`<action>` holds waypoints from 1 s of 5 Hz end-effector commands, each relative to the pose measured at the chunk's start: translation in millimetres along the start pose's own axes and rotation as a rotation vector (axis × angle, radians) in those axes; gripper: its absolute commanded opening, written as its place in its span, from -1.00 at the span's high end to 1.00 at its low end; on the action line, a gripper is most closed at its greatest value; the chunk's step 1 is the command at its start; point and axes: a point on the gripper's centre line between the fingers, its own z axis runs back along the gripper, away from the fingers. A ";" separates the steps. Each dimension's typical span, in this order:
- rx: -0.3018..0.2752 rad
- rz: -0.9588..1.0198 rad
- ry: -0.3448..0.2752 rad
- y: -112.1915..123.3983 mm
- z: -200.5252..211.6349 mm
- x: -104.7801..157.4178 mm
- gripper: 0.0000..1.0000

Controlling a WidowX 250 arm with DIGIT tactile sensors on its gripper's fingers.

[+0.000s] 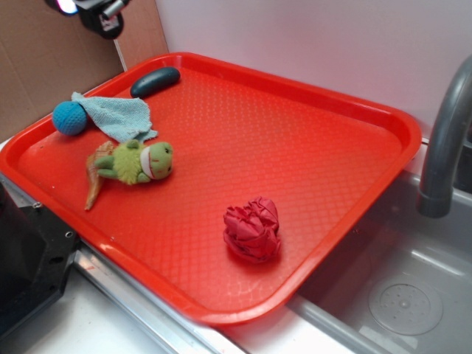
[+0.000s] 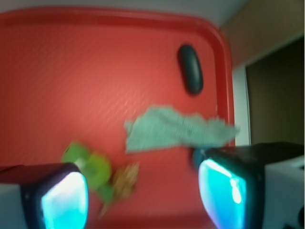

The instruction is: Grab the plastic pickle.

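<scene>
Near the tray's [image 1: 354, 221] far corner, the plastic pickle [image 2: 190, 68] lies beyond the released, empty end effector [image 2: 143, 195].

Soft, even light is filling the exterior view, which is staying sharp; the tray [image 1: 324, 103] is throwing only faint shadows, and the white wall [image 1: 310, 37] is washing out slightly. The wrist view is blurring throughout, and the fingers [image 2: 64, 200] are glowing an overexposed cyan.
</scene>
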 end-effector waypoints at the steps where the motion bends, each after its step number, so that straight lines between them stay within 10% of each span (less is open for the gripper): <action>1: -0.005 -0.059 -0.075 47.2 -51.1 35.6 -1.00; 5: 0.021 -0.145 -0.072 61.0 -140.8 78.0 -1.00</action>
